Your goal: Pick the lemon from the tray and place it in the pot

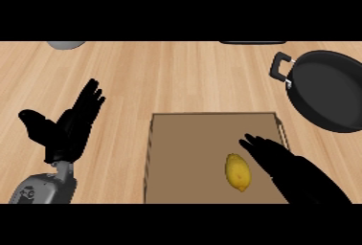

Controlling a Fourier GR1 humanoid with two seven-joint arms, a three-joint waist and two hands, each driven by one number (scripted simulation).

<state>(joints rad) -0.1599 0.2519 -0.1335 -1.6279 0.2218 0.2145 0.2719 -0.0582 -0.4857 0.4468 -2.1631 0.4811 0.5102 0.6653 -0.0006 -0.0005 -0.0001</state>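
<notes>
A yellow lemon [237, 172] lies on the brown tray [191, 143], toward its lower right part. My right hand [290, 167] hovers over the tray just right of the lemon, fingers straight and pointing up-left, not holding anything. The black pot [332, 91] with a handle at its upper left stands at the right edge of the wooden counter. My left hand [67, 129] rests open at the left, fingers up, well away from the tray.
A grey round object [67, 44] shows partly at the top left edge. Another dark object [251, 42] peeks in at the top, right of centre. Bare wooden counter lies between the tray and the pot.
</notes>
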